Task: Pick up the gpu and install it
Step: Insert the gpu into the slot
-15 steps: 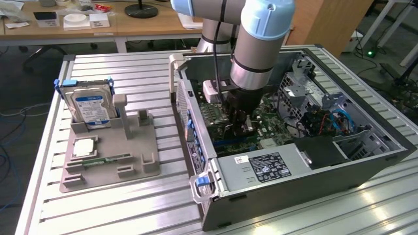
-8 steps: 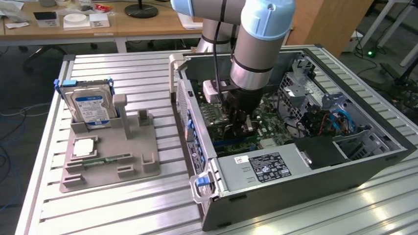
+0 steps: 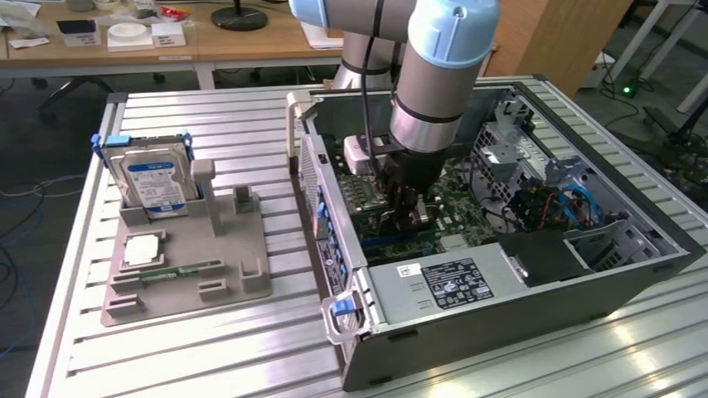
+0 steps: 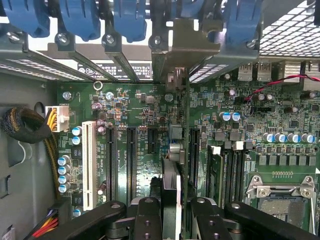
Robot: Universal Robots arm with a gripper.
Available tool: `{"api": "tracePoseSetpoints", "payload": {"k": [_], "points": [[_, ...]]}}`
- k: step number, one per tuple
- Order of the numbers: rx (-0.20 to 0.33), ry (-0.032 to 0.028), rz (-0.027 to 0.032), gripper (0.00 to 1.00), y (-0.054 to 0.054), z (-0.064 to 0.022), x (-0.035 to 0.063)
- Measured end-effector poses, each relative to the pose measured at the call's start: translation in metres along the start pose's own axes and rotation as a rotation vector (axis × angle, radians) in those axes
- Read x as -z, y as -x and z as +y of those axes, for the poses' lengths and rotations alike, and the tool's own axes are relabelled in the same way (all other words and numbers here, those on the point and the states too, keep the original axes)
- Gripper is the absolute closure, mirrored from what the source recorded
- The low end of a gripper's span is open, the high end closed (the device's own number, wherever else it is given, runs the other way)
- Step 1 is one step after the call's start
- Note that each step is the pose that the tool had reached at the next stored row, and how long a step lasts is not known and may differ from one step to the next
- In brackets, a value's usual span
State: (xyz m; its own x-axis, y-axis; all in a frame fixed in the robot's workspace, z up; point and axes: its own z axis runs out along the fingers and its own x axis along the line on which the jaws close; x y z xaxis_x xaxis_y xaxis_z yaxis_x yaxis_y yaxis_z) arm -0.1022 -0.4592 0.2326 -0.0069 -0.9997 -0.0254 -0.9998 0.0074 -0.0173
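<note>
Pickup done: fingers (image 4: 147, 215) clamp gpu (image 4: 171, 175) edge-on, right over mobo (image 4: 145, 115) slots. Can't tell if seated, not released yet.

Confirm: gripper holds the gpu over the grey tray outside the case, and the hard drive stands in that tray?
No: the gripper holds the gpu inside the case, over the motherboard, per the wrist view. The hard drive does stand in that tray.
</note>
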Motion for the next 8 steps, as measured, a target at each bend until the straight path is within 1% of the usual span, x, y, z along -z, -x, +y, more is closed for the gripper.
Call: {"api": "tracePoseSetpoints", "payload": {"k": [8], "points": [[0.000, 0.0001, 0.0002, 0.73, -0.0001, 0.0000, -0.0030]]}}
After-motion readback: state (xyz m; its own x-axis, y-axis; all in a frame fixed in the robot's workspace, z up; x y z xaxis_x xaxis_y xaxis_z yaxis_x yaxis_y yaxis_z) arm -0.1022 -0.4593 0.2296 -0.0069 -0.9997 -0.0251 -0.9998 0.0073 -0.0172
